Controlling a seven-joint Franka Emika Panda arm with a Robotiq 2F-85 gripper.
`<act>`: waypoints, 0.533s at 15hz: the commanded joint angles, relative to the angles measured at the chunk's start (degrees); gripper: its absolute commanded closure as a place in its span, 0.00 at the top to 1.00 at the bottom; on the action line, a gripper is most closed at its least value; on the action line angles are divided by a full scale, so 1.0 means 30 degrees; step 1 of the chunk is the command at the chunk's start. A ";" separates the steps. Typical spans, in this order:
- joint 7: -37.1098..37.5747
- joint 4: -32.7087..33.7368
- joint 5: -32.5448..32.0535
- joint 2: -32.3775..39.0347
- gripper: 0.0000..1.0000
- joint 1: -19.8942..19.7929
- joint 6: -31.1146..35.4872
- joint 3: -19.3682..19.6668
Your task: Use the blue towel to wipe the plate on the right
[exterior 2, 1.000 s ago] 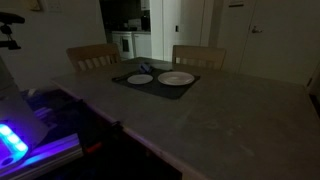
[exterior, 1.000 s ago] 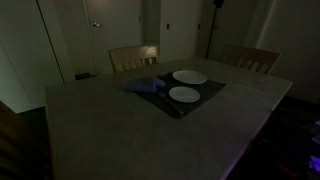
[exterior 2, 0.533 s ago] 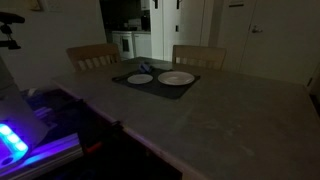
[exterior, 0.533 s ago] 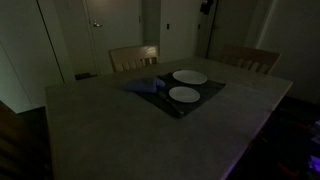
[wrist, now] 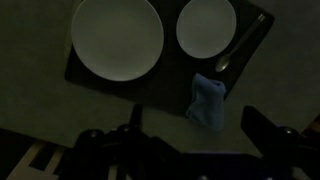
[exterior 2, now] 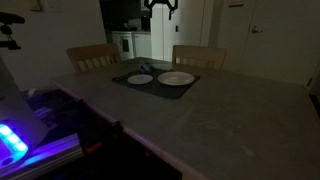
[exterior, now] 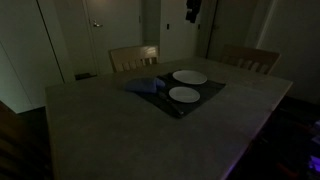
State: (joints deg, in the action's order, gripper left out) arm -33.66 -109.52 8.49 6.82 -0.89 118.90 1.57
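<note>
A dark placemat lies on the table with two white plates on it. In the wrist view a larger plate lies on the left and a smaller plate on the right. A spoon lies beside the smaller plate. The crumpled blue towel lies below the smaller plate, and also shows in an exterior view. My gripper is open and empty. It hangs high above the placemat in both exterior views. Both plates show there too.
Two wooden chairs stand at the table's far side. The grey table is wide around the placemat. A lit device stands at the near left edge. The room is very dark.
My gripper has moved across the top of the exterior views toward the spot above the placemat and has come lower into view. The plates and the towel have not moved.
</note>
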 commanded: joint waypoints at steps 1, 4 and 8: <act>-0.0295 0.1572 0.0413 0.1687 1.00 -0.0161 -0.0184 -0.0631; -0.0336 0.2434 0.0284 0.2643 1.00 -0.0206 -0.0413 -0.1089; -0.0102 0.2152 -0.0055 0.2661 1.00 -0.0241 -0.0151 -0.1456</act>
State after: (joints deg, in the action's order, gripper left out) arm -34.18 -103.15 8.58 14.85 -0.91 118.60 -2.05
